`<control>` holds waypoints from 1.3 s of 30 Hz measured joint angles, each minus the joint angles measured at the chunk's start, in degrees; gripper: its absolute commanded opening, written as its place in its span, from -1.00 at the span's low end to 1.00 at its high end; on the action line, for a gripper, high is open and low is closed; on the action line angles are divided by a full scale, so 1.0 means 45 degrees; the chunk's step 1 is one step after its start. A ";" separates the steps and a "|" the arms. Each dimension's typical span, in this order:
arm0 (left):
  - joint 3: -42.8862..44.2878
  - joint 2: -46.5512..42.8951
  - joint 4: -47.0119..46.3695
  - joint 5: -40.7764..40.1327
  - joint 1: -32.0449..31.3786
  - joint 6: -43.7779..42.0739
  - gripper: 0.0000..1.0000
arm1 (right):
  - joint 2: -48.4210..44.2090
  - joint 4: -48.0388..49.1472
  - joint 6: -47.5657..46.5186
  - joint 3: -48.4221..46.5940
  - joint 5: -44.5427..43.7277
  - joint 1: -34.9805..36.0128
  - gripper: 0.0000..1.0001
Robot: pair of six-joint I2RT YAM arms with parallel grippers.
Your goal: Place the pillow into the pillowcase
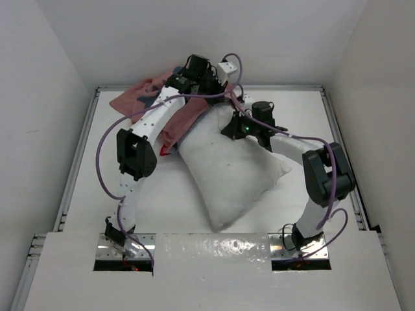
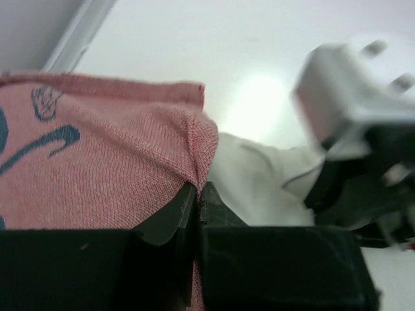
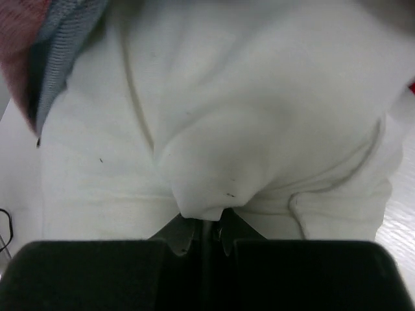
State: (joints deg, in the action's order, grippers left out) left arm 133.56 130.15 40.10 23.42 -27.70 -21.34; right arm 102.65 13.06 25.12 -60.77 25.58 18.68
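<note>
The white pillow [image 1: 233,172] lies on the table, its far corner towards the pillowcase [image 1: 139,97], which lies bunched at the back left, pale pink side out. My left gripper [image 1: 209,79] is at the back, above the pillow's far end. In the left wrist view it [image 2: 198,194] is shut on an edge of the pink pillowcase [image 2: 97,168], with the pillow [image 2: 259,188] just beside. My right gripper [image 1: 237,127] is on the pillow's far end. In the right wrist view it [image 3: 207,223] is shut on a fold of the pillow [image 3: 246,110]. A bit of pillowcase [image 3: 39,45] shows at the top left.
White walls enclose the table on three sides, with metal rails [image 1: 78,162] along the left and right edges. Purple cables [image 1: 104,149] loop off both arms. The right arm's white wrist part [image 2: 356,91] is close on the right in the left wrist view.
</note>
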 measured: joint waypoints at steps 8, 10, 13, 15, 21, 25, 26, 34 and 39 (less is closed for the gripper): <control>0.0782 -0.1171 0.4745 0.3293 -0.0724 -0.3415 -1.00 | -0.3220 0.2919 0.0544 0.2395 -0.2837 0.2487 -1.00; 0.0432 -0.1705 0.5629 0.3419 -0.1200 -0.4274 -1.00 | -0.3866 0.4532 0.1209 0.3376 -0.4061 0.2793 -1.00; -0.0146 -0.2506 0.5639 0.3653 -0.1632 -0.4891 -1.00 | -0.4381 0.6567 0.2283 0.4862 -0.6445 0.3274 -1.00; -0.0350 -0.2977 0.5931 0.3842 -0.1787 -0.5085 -1.00 | -0.4362 0.7067 0.2973 0.5411 -0.8835 0.3687 -1.00; -0.2929 -0.4886 0.6101 0.3759 -0.2229 -0.5935 -1.00 | -0.3895 0.7014 0.5367 0.5459 -1.4158 0.4061 -1.00; -0.5251 -0.5897 0.5853 0.3322 -0.2254 -0.6659 0.14 | -0.3619 0.6679 0.5892 0.5459 -1.5353 0.4095 -0.31; -0.5688 -0.6052 0.6135 0.3283 -0.2307 -0.6596 0.74 | -0.3619 0.6523 0.5785 0.5459 -1.5450 0.4027 0.23; -0.6387 -0.6591 0.5401 0.1010 -0.2487 -0.4435 0.86 | -0.5833 0.0476 0.2671 0.4653 -1.5290 0.2934 0.98; -0.8709 -0.8680 0.2866 -0.2511 -0.2351 -0.2934 -1.00 | -0.8004 -0.4201 0.0063 0.2516 -1.3328 0.2171 -0.53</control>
State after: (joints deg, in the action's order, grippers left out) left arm 94.37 91.09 52.99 12.12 -38.28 -34.54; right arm 66.63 -5.85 25.41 -49.45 -34.39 28.45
